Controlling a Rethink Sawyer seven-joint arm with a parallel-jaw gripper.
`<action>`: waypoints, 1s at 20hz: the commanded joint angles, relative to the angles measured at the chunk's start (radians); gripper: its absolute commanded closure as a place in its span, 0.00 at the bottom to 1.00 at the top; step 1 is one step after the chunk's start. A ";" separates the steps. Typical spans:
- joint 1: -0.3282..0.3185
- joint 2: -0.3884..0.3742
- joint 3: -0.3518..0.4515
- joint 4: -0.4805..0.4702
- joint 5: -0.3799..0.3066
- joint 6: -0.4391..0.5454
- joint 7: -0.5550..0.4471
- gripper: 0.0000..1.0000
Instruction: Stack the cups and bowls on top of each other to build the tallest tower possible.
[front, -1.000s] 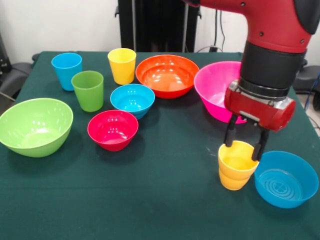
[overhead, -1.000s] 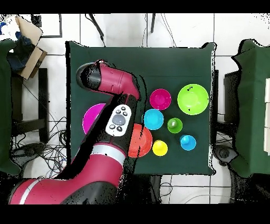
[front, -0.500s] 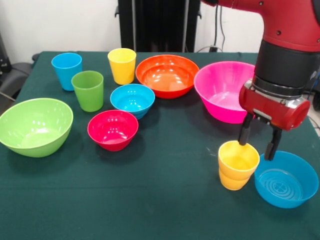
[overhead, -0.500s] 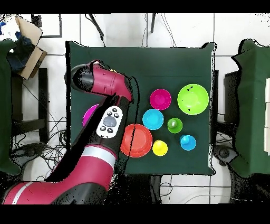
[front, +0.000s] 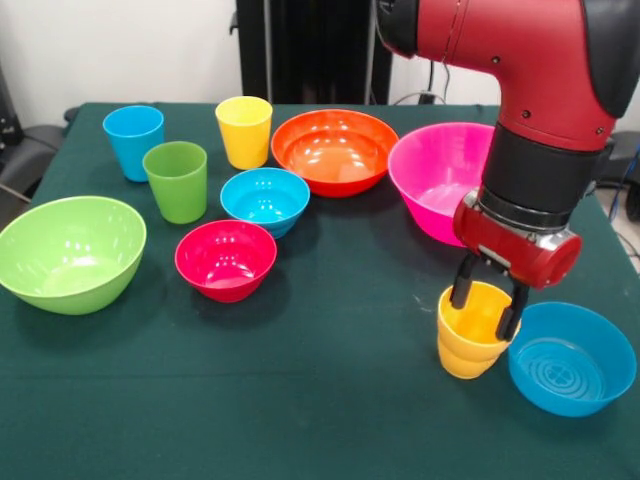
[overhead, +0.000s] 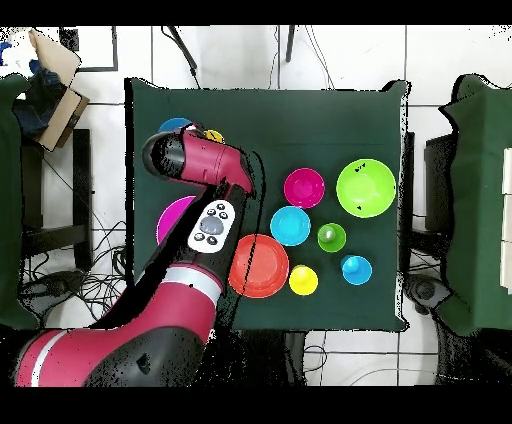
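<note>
Pink bowl (overhead: 172, 218) mostly under arm (overhead: 195, 265)

Lying over the table (front: 300, 420): dark green cloth. Showing underneath: pale tiled floor (overhead: 330, 60) with trailing cables (overhead: 90, 285). Standing behind: white wall (front: 120, 50). Sitting beside: cardboard box (overhead: 55, 85).

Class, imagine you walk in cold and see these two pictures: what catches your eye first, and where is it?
First, the big red arm reaching down at the front view's right, its gripper set around the rim of the squat yellow-orange cup, one finger inside and one outside. That cup stands beside a small blue bowl. Next, the bright scatter on the dark green table: the large lime green bowl at left, the wide orange bowl and large pink bowl behind.
</note>
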 joint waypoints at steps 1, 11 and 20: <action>-0.003 0.100 0.053 -0.008 -0.035 -0.034 0.115 0.00; -0.011 0.092 0.074 -0.015 -0.025 -0.024 0.098 0.00; -0.027 0.051 0.098 -0.002 -0.051 0.078 0.031 0.00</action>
